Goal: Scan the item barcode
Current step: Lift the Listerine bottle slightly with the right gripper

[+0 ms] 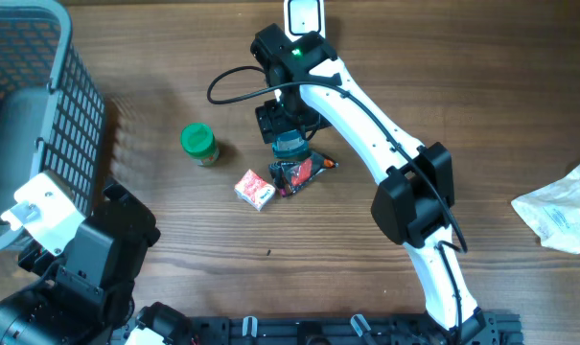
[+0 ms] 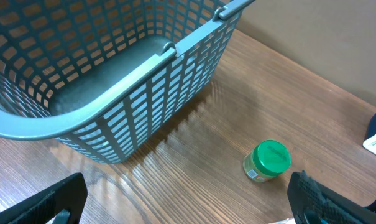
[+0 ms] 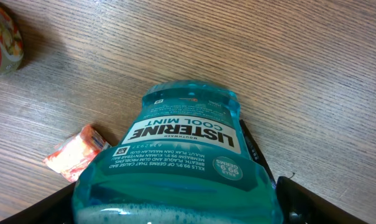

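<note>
Desk (image 1: 174, 240): brown, with a fine wood grain running across its surface.
Basket (image 1: 79, 144): grey-blue, its walls a regular lattice of rectangular openings.
Jar (image 1: 199, 145): green lid, pale label on the side.
Carton (image 1: 255, 189): white with red print.
Packet (image 1: 306, 172): dark, with red markings.
Mouthwash bottle (image 3: 181, 168): translucent teal-blue, with a white label band carrying dark teal lettering.
Right arm (image 1: 366, 115): white links, black joints, one green light near the wrist.
Bag (image 1: 563, 211): crumpled, white.

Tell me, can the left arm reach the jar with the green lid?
Probably yes: the left pincer is open, and the jar sits on bare table ahead, clear of the basket.
</note>
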`<state>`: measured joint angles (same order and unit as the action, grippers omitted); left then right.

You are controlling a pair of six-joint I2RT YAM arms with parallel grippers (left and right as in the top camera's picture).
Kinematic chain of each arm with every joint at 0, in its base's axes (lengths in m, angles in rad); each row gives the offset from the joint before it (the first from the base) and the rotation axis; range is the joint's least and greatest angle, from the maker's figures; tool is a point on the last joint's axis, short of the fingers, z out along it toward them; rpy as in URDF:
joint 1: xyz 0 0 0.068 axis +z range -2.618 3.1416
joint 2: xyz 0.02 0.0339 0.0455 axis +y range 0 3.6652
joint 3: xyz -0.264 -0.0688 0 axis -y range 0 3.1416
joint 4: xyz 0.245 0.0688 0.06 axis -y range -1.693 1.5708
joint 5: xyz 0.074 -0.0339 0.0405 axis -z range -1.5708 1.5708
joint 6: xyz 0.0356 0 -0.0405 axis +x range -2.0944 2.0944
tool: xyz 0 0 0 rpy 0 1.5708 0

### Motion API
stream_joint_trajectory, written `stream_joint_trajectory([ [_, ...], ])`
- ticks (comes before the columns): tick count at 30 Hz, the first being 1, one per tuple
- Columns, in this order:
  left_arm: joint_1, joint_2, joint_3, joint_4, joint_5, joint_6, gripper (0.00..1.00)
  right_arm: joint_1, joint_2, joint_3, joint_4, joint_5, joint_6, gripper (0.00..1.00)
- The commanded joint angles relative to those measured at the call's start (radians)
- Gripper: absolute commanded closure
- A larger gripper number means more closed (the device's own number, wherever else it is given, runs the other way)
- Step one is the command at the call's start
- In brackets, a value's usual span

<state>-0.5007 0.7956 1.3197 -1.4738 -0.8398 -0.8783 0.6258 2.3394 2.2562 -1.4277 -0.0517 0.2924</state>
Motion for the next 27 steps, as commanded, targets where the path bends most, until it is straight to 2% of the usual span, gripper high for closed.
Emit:
stream_joint_trajectory([
  [1, 0.009, 0.003, 0.007, -0.001, -0.005, -0.021, 0.0, 0.005, 0.043, 0.011, 0.009, -0.013, -0.008, 0.07],
  [10, 0.009, 0.003, 0.007, -0.001, -0.005, -0.021, 0.0, 0.005, 0.045, -0.022, 0.015, -0.016, -0.006, 0.11],
  [15, 0.009, 0.003, 0.007, -0.001, -0.005, -0.021, 0.0, 0.005, 0.045, -0.022, 0.006, -0.016, -0.009, 0.21],
  [17, 0.009, 0.003, 0.007, -0.001, -0.005, -0.021, 0.0, 0.005, 0.045, -0.022, 0.005, -0.016, -0.008, 0.22],
  [18, 0.009, 0.003, 0.007, -0.001, -0.005, -0.021, 0.0, 0.005, 0.045, -0.022, 0.005, -0.016, -0.006, 0.21],
  [20, 0.009, 0.003, 0.007, -0.001, -0.005, -0.021, 0.0, 0.005, 0.045, -0.022, 0.009, -0.016, -0.004, 0.05],
  [21, 0.009, 0.003, 0.007, -0.001, -0.005, -0.021, 0.0, 0.005, 0.045, -0.022, 0.016, -0.016, -0.008, 0.0],
  [27, 0.009, 0.003, 0.007, -0.001, -0.005, -0.021, 0.0, 0.005, 0.045, 0.011, 0.019, 0.006, -0.22, 0.0],
])
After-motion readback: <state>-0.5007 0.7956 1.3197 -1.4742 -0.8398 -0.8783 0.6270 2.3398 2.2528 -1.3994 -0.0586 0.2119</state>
